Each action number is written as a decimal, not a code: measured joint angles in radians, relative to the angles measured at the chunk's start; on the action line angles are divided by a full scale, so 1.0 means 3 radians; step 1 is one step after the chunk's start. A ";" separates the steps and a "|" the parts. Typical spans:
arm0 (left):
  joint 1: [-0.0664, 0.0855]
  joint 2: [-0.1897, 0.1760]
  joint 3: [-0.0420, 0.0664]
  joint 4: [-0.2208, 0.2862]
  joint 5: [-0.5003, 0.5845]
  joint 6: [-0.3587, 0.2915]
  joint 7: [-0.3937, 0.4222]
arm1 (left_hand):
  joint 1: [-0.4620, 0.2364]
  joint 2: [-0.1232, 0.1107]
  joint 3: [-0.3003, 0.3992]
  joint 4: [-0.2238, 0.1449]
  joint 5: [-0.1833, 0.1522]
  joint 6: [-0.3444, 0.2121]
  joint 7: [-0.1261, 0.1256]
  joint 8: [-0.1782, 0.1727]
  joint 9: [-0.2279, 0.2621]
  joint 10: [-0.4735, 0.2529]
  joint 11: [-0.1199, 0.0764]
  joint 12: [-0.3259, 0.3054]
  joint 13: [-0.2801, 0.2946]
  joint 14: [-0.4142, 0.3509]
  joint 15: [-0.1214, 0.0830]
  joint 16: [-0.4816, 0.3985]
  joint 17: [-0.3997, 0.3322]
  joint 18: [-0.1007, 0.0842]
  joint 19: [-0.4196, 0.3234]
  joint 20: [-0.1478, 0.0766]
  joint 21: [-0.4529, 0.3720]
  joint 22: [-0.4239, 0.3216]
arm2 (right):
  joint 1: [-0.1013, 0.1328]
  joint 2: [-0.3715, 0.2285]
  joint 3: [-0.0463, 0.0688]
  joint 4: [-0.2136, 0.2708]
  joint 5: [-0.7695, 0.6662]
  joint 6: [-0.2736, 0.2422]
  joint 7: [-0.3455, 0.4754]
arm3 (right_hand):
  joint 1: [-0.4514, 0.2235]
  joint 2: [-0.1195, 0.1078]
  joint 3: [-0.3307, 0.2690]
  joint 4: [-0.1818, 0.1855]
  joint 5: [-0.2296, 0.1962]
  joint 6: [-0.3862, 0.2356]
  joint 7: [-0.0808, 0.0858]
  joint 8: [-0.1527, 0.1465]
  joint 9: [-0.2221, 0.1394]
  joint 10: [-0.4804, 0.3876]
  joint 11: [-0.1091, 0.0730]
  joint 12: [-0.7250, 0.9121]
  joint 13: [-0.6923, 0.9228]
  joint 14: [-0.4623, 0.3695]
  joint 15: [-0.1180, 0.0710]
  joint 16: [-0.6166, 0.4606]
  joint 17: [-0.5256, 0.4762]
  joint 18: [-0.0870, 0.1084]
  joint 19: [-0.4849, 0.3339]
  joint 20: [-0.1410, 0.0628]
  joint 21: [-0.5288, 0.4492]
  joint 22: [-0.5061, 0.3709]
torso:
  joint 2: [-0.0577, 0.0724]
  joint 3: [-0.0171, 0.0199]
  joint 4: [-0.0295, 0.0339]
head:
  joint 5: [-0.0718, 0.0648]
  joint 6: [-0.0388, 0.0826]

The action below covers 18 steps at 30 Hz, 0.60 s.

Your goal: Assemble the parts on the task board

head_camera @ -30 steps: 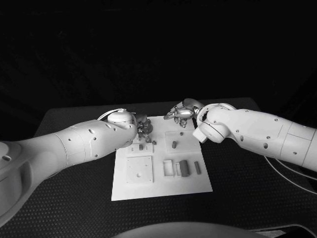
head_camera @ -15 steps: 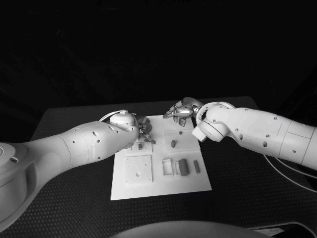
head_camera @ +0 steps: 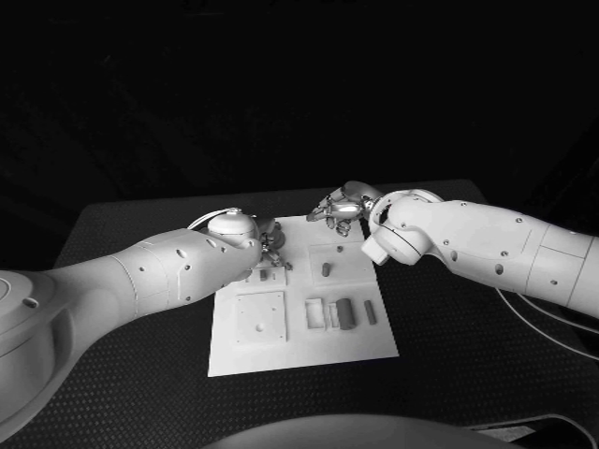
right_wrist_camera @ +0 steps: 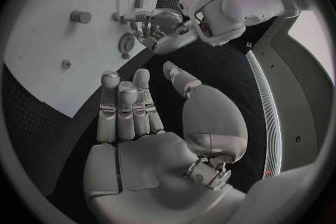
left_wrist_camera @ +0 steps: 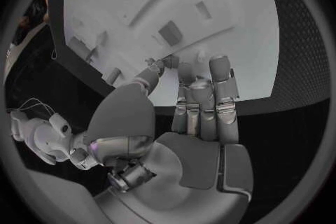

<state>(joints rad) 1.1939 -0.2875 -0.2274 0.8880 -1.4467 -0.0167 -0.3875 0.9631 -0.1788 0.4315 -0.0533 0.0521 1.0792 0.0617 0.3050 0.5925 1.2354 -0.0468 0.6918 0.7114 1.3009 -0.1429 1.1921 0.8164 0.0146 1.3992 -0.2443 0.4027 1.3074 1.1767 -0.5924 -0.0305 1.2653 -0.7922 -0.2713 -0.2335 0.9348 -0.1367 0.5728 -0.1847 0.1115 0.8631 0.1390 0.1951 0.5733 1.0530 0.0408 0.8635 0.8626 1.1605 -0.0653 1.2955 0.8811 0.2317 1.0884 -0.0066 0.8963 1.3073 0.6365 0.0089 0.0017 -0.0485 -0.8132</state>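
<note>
White task board (head_camera: pixel 299 348) under left hand (head_camera: pixel 270 245)

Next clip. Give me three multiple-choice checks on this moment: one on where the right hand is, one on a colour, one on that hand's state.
1. Where is the right hand?
A. Over the far edge of the task board
B. Over its near edge
C. Well off to the board's left

2. What colour is the task board?
A. Black
B. White
C. Striped

3. How is the right hand?
A. Holding a part
B. Closed in a fist
C. Part open, fingers bent, empty

Answers: 1 A, the head view puts it at the board's far end. 2 B, it is pale against the black table. 3 C, the right wrist view shows an empty palm.
</note>
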 measured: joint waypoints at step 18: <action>-0.0038 0.0077 0.0000 -0.0102 -0.0022 0.0035 -0.0037 | -0.0119 0.0006 -0.0055 0.0203 0.0000 0.0005 -0.0017 -0.0026 0.0018 0.0034 -0.0023 0.0040 0.0000 0.0013 -0.0013 0.0080 -0.0025 0.0009 0.0019 -0.0007 0.0073 0.0002 | 0.0001 -0.0001 0.0002 0.0010 -0.0001 0.0000 -0.0001 | 0.0000 0.0000 0.0000 0.0000 0.0000 0.0005 0.0005 0.0000 0.0000 0.0000 0.0000 0.0000 -0.0003 -0.0004 0.0004 0.0000 0.0000 0.0000 -0.0003 0.0003 0.0000 0.0000 | -0.0002 0.0000 0.0000 | -0.0019 -0.0011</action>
<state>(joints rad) 1.1826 -0.2645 -0.2275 0.8573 -1.4532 -0.0063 -0.3986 0.9274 -0.1770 0.4149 0.0075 0.0522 1.0808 0.0567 0.2971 0.5979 1.2455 -0.0537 0.7037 0.7113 1.3049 -0.1467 1.2162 0.8087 0.0172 1.4050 -0.2466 0.4245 1.3081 1.1770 -0.5926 -0.0298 1.2682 -0.7925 -0.2712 -0.2337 0.9349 -0.1367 0.5729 -0.1847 0.1115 0.8647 0.1406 0.1951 0.5733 1.0531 0.0408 0.8635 0.8618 1.1593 -0.0641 1.2955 0.8811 0.2317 1.0874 -0.0056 0.8962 1.3073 0.6360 0.0089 0.0016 -0.0542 -0.8165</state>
